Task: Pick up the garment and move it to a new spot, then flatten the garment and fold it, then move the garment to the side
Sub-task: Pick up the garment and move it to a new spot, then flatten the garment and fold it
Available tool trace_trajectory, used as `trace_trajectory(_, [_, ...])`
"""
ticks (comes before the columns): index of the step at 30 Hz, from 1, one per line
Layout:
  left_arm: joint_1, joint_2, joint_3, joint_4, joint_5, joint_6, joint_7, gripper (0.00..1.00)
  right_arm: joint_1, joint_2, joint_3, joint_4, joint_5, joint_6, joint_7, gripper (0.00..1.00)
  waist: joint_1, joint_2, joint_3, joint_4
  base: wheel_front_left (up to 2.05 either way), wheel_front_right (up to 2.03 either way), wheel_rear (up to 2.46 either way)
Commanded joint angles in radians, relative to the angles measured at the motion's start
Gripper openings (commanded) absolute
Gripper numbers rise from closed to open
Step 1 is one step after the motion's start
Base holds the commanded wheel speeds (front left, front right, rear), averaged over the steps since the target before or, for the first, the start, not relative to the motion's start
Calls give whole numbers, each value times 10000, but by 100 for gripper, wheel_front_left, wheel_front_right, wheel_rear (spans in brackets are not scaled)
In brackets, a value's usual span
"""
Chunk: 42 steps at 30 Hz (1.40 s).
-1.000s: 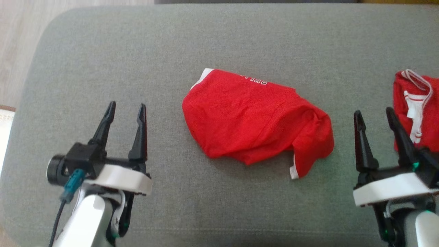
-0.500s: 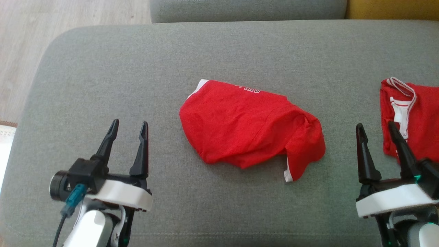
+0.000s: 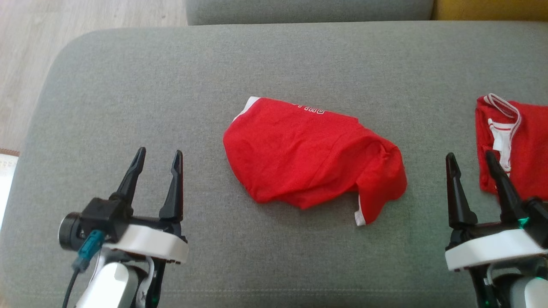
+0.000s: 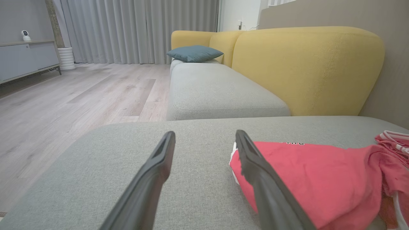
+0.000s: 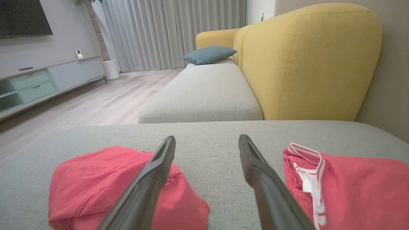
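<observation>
The red garment (image 3: 312, 156) lies loosely bunched at the centre of the frame on the grey sofa cushion (image 3: 128, 85), with nothing touching it. The left jaws at lower left and the right jaws at lower right stand wide apart and empty. They flank the garment, likely poised for a two-sided pickup. A second red garment (image 3: 531, 145) at the right edge looks folded and set aside.

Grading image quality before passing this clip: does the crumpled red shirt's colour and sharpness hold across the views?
Head view: crumpled red shirt oversaturated, folds barely readable. Left wrist view: shirt washed to pink, left claw blurred near the lens. Right wrist view: same pink cast, right claw blurred.
</observation>
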Motion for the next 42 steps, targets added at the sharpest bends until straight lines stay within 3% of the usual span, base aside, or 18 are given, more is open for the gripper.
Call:
trace_trajectory(1, [-409, 264, 332, -405, -6, 112, -15, 100, -231, -57, 235, -386, 55, 65, -77, 100, 0, -1, 56, 32, 0, 0, 0])
trace_trajectory(5, [-592, 247, 304, -521, 23, 110, -21, 100, -466, -57, 611, -342, -4, 65, -12, 100, 0, -1, 299, 154, 0, 0, 0])
trace_trajectory(8, [-800, 207, 285, -596, 56, 92, -37, 100, -864, -115, 1475, -132, -157, 65, 284, 100, 0, -1, 591, 281, 0, 0, 0])
trace_trajectory(21, [-1745, -274, 115, -491, 237, -122, -119, 100, -3908, -1850, 6872, 2002, 532, 65, 2689, 100, 0, -1, 1896, 1006, 0, 0, 0])
trace_trajectory(28, [-2074, -589, 180, -348, 391, -301, -135, 100, -5365, -2477, 8272, 3162, 639, 65, 3492, 100, 0, -1, 2234, 1264, 0, 0, 0])
trace_trajectory(29, [-2078, -626, 214, -350, 417, -324, -136, 100, -5473, -2493, 8345, 3309, 647, 65, 3553, 72, 0, -1, 2255, 1273, 0, 0, 0])
trace_trajectory(30, [-2079, -659, 249, -352, 446, -345, -136, 100, -5592, -2519, 8393, 3431, 580, 65, 3564, 24, 0, -1, 2276, 1277, 0, 0, 0])
trace_trajectory(31, [-2075, -723, 318, -345, 503, -392, -137, 100, -5702, -2486, 8424, 3629, 665, 65, 3546, 0, 0, -1, 2292, 1277, 0, 0, 0])
trace_trajectory(36, [-1998, -796, 526, -321, 642, -508, -138, 100, -5828, -2208, 8213, 3401, 971, 65, 2793, 0, 0, -1, 2214, 1146, 0, 0, 0])
trace_trajectory(42, [-1868, -855, 700, -301, 794, -612, -138, 100, -5858, -1580, 8175, 2289, 1605, 65, 1674, 0, 0, -1, 2012, 860, 0, 0, 0])
